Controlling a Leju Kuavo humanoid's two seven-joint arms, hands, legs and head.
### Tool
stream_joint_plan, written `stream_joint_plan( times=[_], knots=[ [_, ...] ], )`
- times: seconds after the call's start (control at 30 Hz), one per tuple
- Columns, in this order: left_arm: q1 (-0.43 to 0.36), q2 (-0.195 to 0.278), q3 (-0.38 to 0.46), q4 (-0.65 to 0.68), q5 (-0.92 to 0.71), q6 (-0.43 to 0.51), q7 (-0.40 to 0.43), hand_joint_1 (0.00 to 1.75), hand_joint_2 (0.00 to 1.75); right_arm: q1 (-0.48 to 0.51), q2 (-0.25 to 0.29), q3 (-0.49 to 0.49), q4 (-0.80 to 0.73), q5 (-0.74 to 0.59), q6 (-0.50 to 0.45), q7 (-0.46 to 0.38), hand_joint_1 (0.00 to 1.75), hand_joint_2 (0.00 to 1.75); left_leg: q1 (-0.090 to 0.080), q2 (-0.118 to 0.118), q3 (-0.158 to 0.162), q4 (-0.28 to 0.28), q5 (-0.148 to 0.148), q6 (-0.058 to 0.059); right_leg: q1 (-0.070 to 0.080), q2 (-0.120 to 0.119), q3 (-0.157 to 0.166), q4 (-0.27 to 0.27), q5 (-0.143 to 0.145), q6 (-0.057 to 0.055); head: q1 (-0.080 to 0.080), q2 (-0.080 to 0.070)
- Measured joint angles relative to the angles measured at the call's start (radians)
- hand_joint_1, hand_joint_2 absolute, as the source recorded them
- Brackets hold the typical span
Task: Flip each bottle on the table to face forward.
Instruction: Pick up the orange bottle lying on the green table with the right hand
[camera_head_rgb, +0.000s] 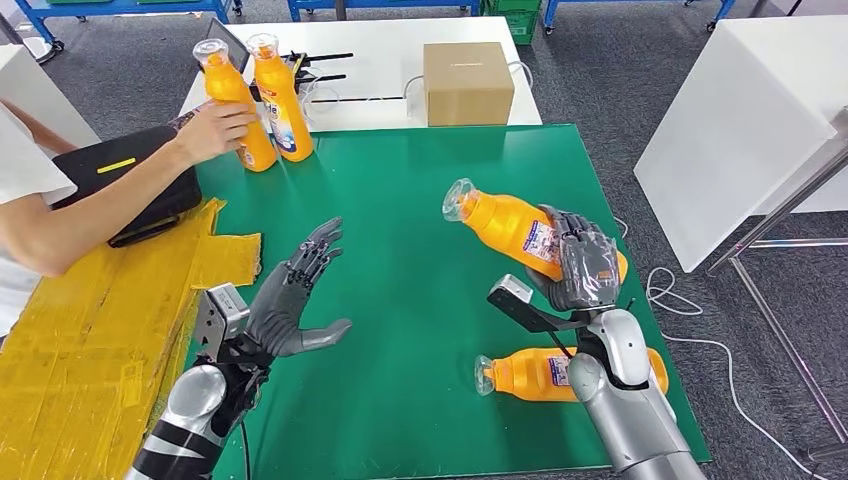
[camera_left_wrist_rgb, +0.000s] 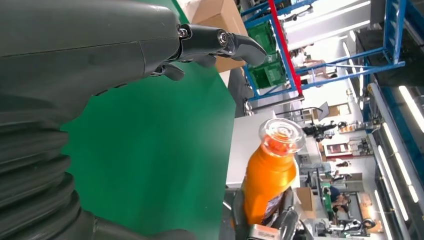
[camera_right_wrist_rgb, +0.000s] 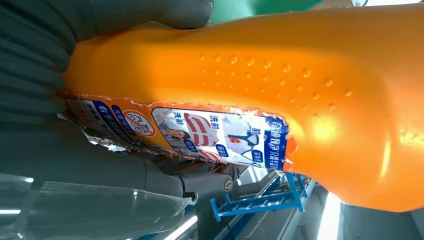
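Note:
Several orange bottles with clear caps are on the green mat (camera_head_rgb: 400, 220). My right hand (camera_head_rgb: 580, 262) grips one bottle (camera_head_rgb: 505, 222) around its labelled body and holds it tilted above the mat, cap toward the left; its orange body and torn label (camera_right_wrist_rgb: 200, 132) sit against my palm. A second bottle (camera_head_rgb: 530, 374) lies on its side near the front edge, partly behind my right forearm. Two more bottles stand at the back left: one (camera_head_rgb: 283, 100) upright, the other (camera_head_rgb: 232, 100) held by a person's hand (camera_head_rgb: 212, 128). My left hand (camera_head_rgb: 295, 290) hovers open over the mat, fingers (camera_left_wrist_rgb: 220, 42) spread. The held bottle (camera_left_wrist_rgb: 270, 175) appears beyond it.
A cardboard box (camera_head_rgb: 467, 82) stands on the white table (camera_head_rgb: 380, 50) behind the mat. Yellow sheeting (camera_head_rgb: 90, 320) and a black case (camera_head_rgb: 130, 180) lie to the left. A white table (camera_head_rgb: 740, 120) stands at the right, with cables on the floor.

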Motion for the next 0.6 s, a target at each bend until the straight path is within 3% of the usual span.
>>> stream_joint_plan(
  times=[0.43, 0.6],
  knots=[
    [-0.007, 0.008, -0.011, 0.003, 0.001, -0.006, 0.003, 0.0, 1.75, 0.011, 0.012, -0.019, -0.017, -0.017, -0.008, -0.018, 1.71, 1.75, 0.0, 0.0, 0.0, 0.0, 0.0, 0.0, 0.0, 0.0, 0.0, 0.0, 0.0, 0.0, 0.0, 0.0],
    [-0.05, 0.016, -0.045, 0.017, 0.024, -0.041, 0.033, 0.0, 1.75, 0.007, 0.042, -0.026, -0.028, -0.243, 0.078, -0.126, 1.74, 1.75, 0.0, 0.0, 0.0, 0.0, 0.0, 0.0, 0.0, 0.0, 0.0, 0.0, 0.0, 0.0, 0.0, 0.0]
  ],
)
